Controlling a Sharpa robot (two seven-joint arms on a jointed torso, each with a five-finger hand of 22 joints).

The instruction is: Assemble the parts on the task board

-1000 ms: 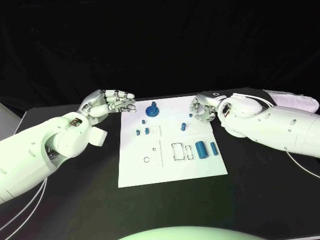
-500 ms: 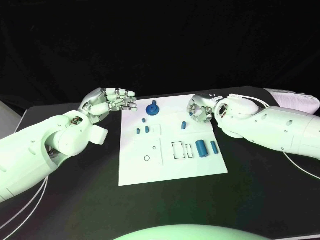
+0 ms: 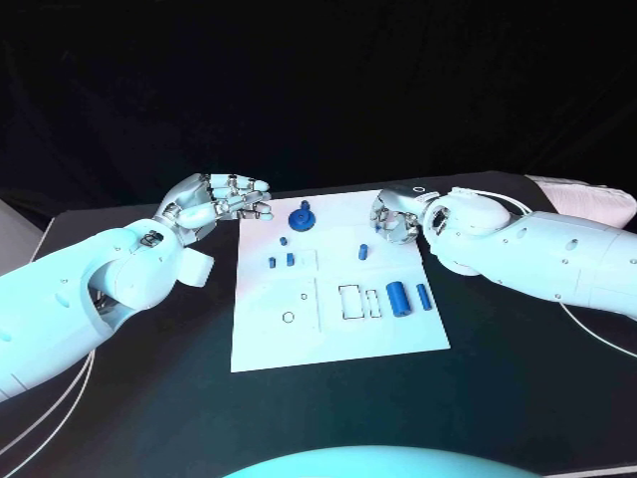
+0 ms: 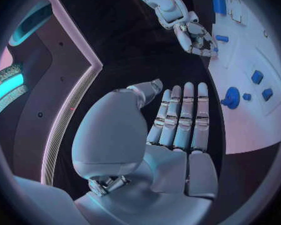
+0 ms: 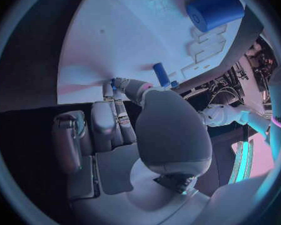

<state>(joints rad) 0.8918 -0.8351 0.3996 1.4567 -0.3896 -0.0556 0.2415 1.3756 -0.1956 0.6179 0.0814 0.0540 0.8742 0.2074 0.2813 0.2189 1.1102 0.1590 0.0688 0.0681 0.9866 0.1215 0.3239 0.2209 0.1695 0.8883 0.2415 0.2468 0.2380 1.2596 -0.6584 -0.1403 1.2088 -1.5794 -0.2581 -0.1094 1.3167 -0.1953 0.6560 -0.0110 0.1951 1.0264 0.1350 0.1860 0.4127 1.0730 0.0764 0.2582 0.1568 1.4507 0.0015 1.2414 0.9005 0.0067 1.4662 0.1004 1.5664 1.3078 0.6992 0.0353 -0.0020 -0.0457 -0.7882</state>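
- Head view: the task board (image 3: 340, 334), a white plate, lies flat on the black tabletop (image 3: 548, 398) between the two hands.
- A round blue part with a knob (image 3: 303, 217) stands on the board's far edge, just beside the left hand's fingertips, apart from them.
- A small blue peg (image 3: 361, 250) stands near the right hand; two short blue pieces (image 3: 282, 261) lie nearer the left hand's side.
- A thick blue cylinder (image 3: 399, 297) and a thinner blue one (image 3: 425, 295) lie side by side on the board, below the right hand's forearm.
- The left hand (image 3: 218, 201) hovers off the board's far left corner, fingers straight and side by side in its wrist view, holding nothing.
- The right hand (image 3: 390, 221) sits over the board's far right edge, fingers curled down; something small and blue shows at its fingertips (image 5: 115, 85), but I cannot tell whether it is pinched.
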